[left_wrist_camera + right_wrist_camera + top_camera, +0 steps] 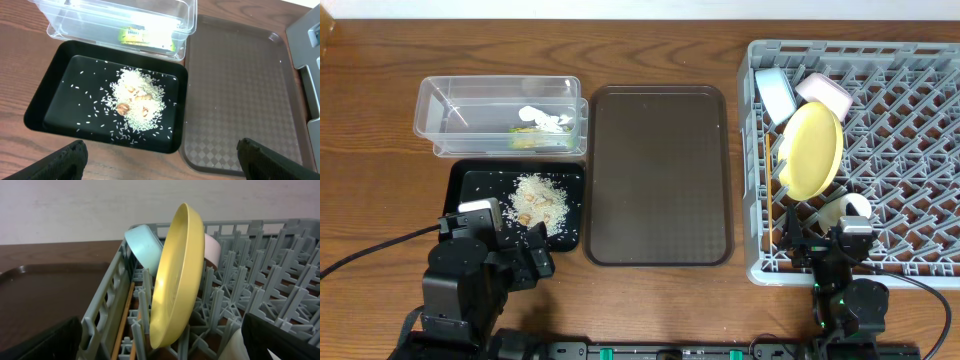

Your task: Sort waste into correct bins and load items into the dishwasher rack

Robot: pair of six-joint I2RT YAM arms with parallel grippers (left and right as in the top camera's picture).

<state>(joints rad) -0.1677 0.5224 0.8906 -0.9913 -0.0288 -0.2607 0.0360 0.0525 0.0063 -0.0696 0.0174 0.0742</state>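
The grey dishwasher rack at the right holds an upright yellow plate, a light blue bowl, a white bowl and a pale cup. The right wrist view shows the plate, the blue bowl and wooden chopsticks along the rack wall. My right gripper is open at the rack's front edge. The clear tub holds the yellow-green wrapper and white paper. Rice scraps lie in the black tray. My left gripper is open and empty, just in front of that tray.
A large brown serving tray lies between the black tray and the rack, and shows in the left wrist view. The wooden table edge runs along the front by both arm bases.
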